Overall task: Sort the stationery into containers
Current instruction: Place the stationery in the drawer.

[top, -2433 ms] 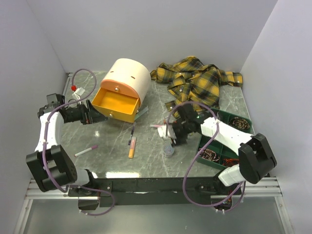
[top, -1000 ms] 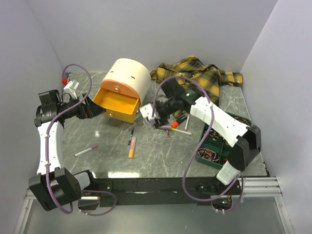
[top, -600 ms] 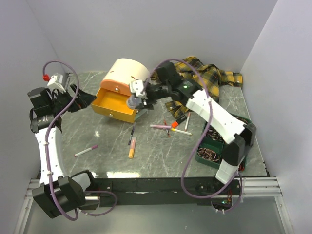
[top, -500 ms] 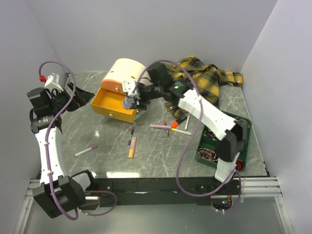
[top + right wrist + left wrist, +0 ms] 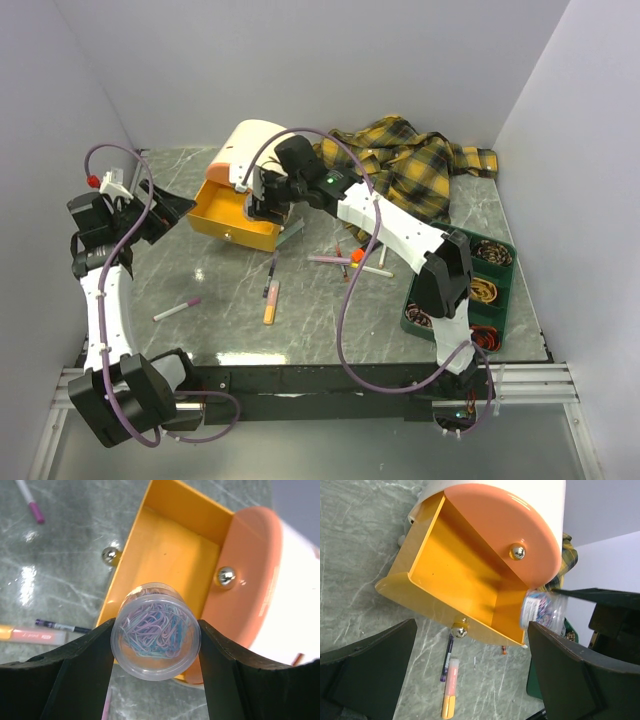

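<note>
The cream drum-shaped drawer box point(image 5: 265, 150) stands at the back left with its orange drawer point(image 5: 232, 212) pulled open and empty. My right gripper point(image 5: 260, 198) is shut on a small clear round pot of coloured paper clips point(image 5: 156, 630) and holds it above the drawer's right front corner point(image 5: 165, 555). The pot also shows in the left wrist view point(image 5: 542, 611). My left gripper point(image 5: 165, 208) is open and empty, left of the drawer and apart from it. Its fingers point(image 5: 367, 670) frame the drawer point(image 5: 465, 580).
Loose on the table: a pink-tipped marker point(image 5: 177, 309), an orange highlighter point(image 5: 270, 302), a dark pen point(image 5: 270, 275) and several pens point(image 5: 355, 262). The dark green tray point(image 5: 507, 262) with coiled bands is at the right. A plaid shirt point(image 5: 410, 165) lies at the back.
My right arm lifted the pot from mid-table and carried it left to above the open drawer. My left gripper drew back left, away from the drawer.
</note>
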Controlling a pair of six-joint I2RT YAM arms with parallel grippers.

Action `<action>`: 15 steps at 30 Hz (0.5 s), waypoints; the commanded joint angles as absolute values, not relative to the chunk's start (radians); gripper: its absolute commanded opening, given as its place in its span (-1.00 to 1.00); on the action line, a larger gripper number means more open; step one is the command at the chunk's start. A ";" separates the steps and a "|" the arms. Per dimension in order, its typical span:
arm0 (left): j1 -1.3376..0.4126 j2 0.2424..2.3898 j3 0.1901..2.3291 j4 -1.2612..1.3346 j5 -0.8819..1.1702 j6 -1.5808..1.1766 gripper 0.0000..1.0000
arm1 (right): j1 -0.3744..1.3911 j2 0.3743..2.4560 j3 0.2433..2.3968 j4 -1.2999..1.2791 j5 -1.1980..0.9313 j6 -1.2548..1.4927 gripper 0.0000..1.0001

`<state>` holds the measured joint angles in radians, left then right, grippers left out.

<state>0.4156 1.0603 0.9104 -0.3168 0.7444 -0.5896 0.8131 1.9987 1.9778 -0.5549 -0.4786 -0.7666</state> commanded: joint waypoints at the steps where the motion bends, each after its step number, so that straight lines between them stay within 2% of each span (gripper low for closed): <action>1: 0.420 1.057 0.896 -0.287 0.765 -0.604 0.99 | 0.821 2.022 2.054 -0.466 -0.440 -0.736 -0.81; 5: 0.420 1.057 0.891 -0.317 0.776 -0.598 0.99 | 0.830 2.062 2.092 -0.482 -0.423 -0.755 -0.59; 13: 0.419 1.049 0.877 -0.316 0.787 -0.610 0.99 | 0.867 2.144 2.158 -0.560 -0.361 -0.807 -0.39; 14: 0.419 1.049 0.873 -0.314 0.788 -0.609 0.99 | 0.870 2.145 2.154 -0.558 -0.356 -0.814 -0.35; 15: 0.419 1.049 0.873 -0.314 0.792 -0.607 0.99 | 0.870 2.145 2.151 -0.555 -0.348 -0.816 -0.22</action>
